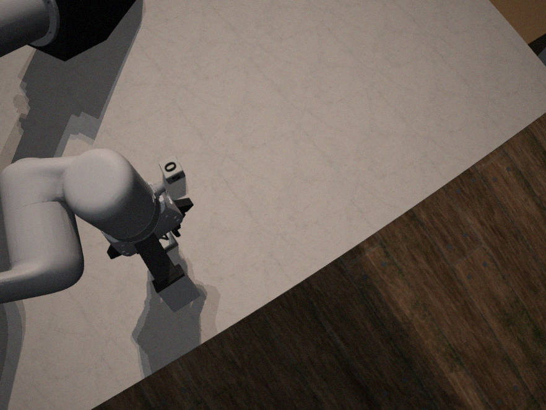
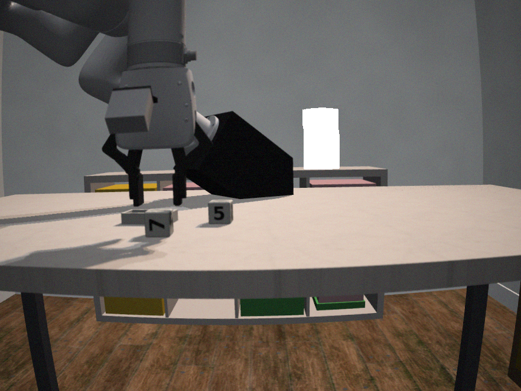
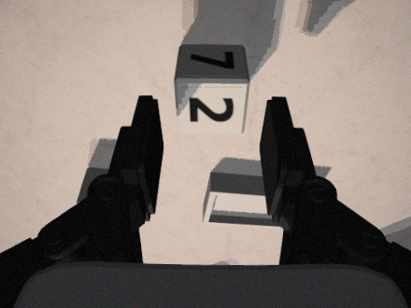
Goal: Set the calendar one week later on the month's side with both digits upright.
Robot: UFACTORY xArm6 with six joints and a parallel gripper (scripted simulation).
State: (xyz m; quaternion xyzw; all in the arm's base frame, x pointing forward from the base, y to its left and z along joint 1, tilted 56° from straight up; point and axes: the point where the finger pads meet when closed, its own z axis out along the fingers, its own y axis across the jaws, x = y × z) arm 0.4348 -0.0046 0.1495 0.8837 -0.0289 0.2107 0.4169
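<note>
A white cube [image 2: 159,224] [image 3: 212,122] stands on the table, outside the tray, with a 2 on top and a sideways 7 on one side. A second cube [image 1: 171,165] [image 2: 220,212] stands apart to its right in the exterior view, a 0 on top and an upright 5 facing that camera; the left finger mostly hides it in the wrist view. The shallow tray [image 2: 132,218] [image 3: 235,183] lies behind the first cube, partly hidden; its visible inside is empty. No month name shows. My gripper [image 2: 158,205] [image 3: 211,121] is half open and empty, above the tray and the first cube.
The table's edge [image 2: 260,279] runs near the first cube. The black block at the arm's base [image 1: 95,24] [image 2: 248,162] stands behind the tray. A shelf with coloured boxes and a bright white lamp [image 2: 321,139] are beyond the table.
</note>
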